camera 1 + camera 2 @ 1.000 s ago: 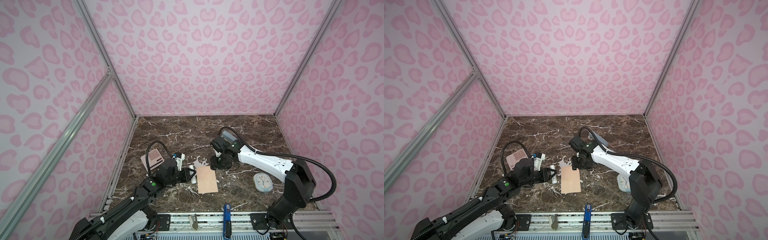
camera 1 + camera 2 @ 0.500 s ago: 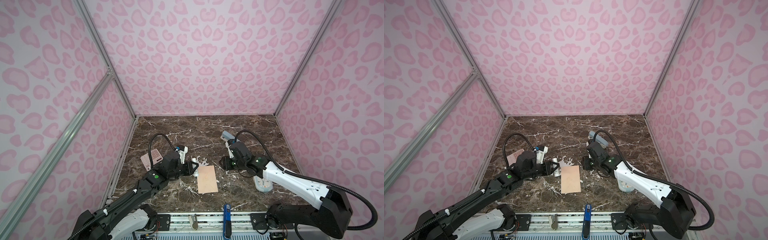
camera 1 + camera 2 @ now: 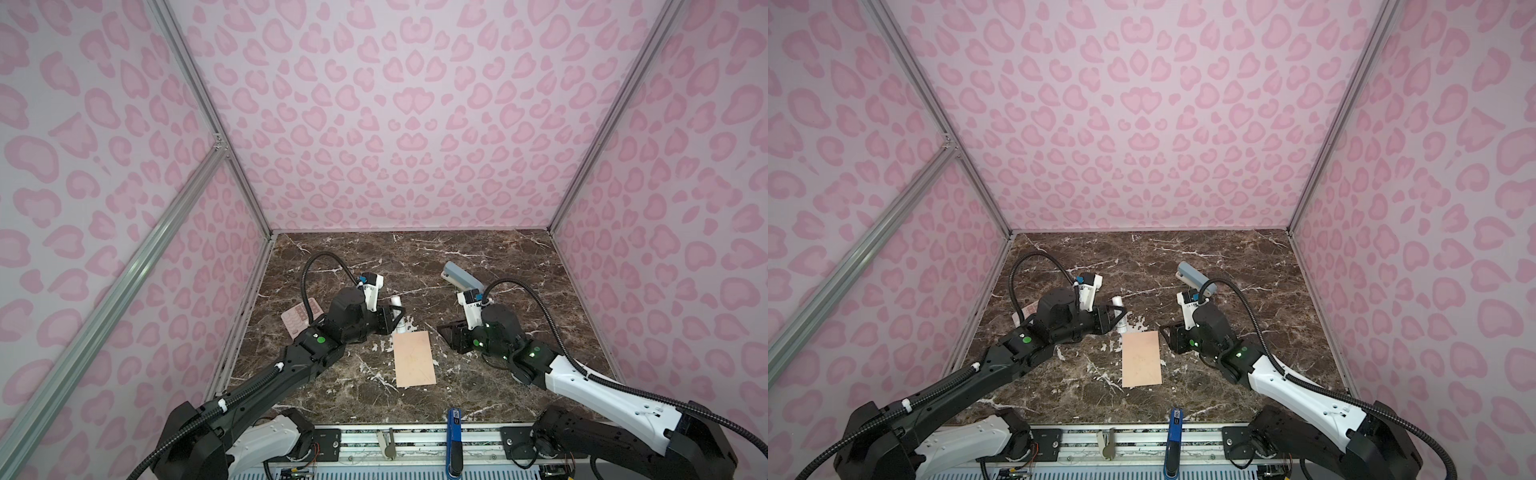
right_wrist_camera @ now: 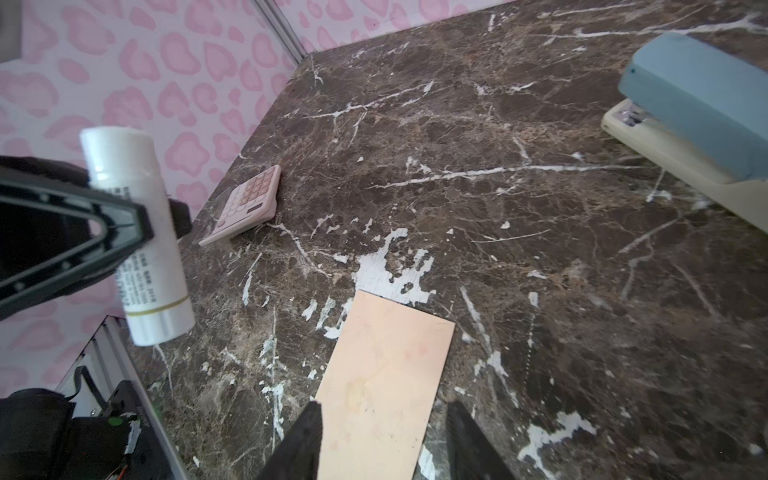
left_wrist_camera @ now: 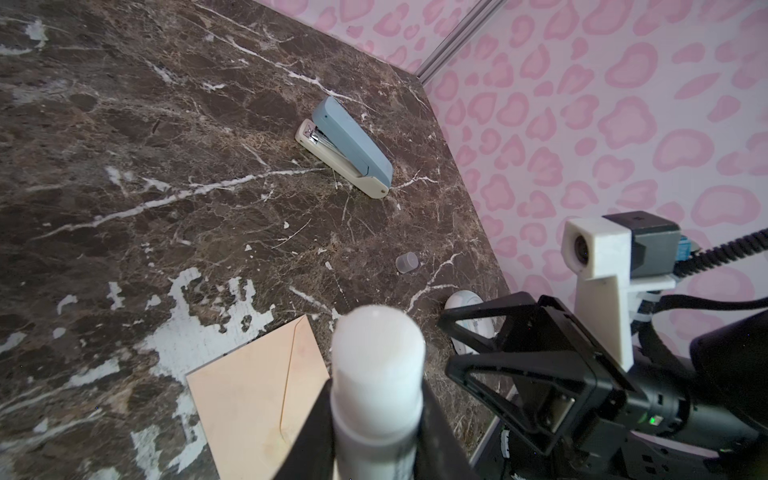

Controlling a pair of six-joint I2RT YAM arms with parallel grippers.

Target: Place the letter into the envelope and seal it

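The envelope (image 3: 414, 359) (image 3: 1140, 359) lies flat on the marble table (image 3: 478, 257), a peach rectangle with its flap folded down (image 5: 266, 399). The letter is hidden. My left gripper (image 3: 395, 321) (image 5: 376, 401) hovers at the envelope's far left corner, shut on a white glue stick (image 3: 396, 302) (image 5: 376, 365) (image 4: 137, 232). My right gripper (image 3: 451, 336) (image 3: 1173, 337) is just right of the envelope's far end, open and empty. In the right wrist view its fingers (image 4: 305, 436) stand apart over the envelope's edge (image 4: 386, 365), right gripper (image 4: 386, 432).
A blue and cream stapler (image 3: 463, 276) (image 5: 345, 149) lies at the back right. A pink calculator (image 3: 297, 322) (image 4: 245, 203) sits by the left wall. A small clear cap (image 5: 407, 263) and a round white object (image 5: 465, 301) lie near the right arm.
My right gripper drew back from the envelope's far end toward the right, jaws narrowing a little. My left gripper carried the glue stick slightly right and farther back.
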